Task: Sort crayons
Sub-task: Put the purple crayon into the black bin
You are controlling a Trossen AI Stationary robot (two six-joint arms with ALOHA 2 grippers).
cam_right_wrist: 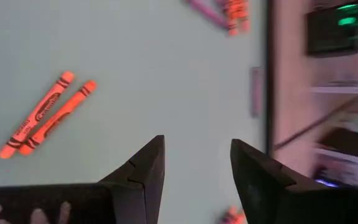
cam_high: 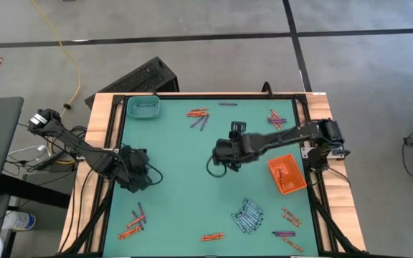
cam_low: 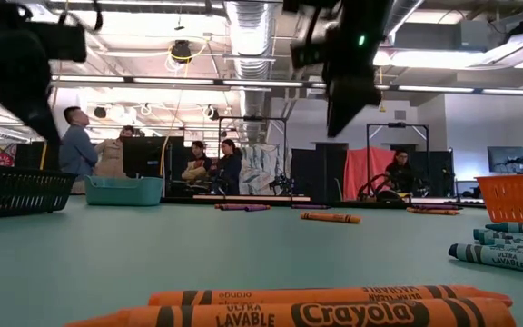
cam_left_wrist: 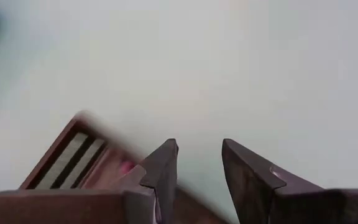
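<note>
Currently: right gripper (cam_right_wrist: 194, 171) parted, empty; two orange crayons (cam_right_wrist: 45, 116) lie well apart from it, side by side.

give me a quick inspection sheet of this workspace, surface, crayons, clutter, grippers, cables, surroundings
surface: green table mat in a wooden frame, two orange crayons near the middle
job's things: crayons lie loose in groups near the mat's edges; a pale blue-grey pile near the front; two orange ones lie side by side in the right wrist view
trays: teal tray at a far corner, orange tray on the right, black tray on the left
clutter: nothing seen
grippers: left gripper open over the black tray, nothing between its fingers; right gripper open above the mat, empty
cables: yellow cable on the floor; dark cables beside the left arm
surroundings: people at desks beyond the table
</note>
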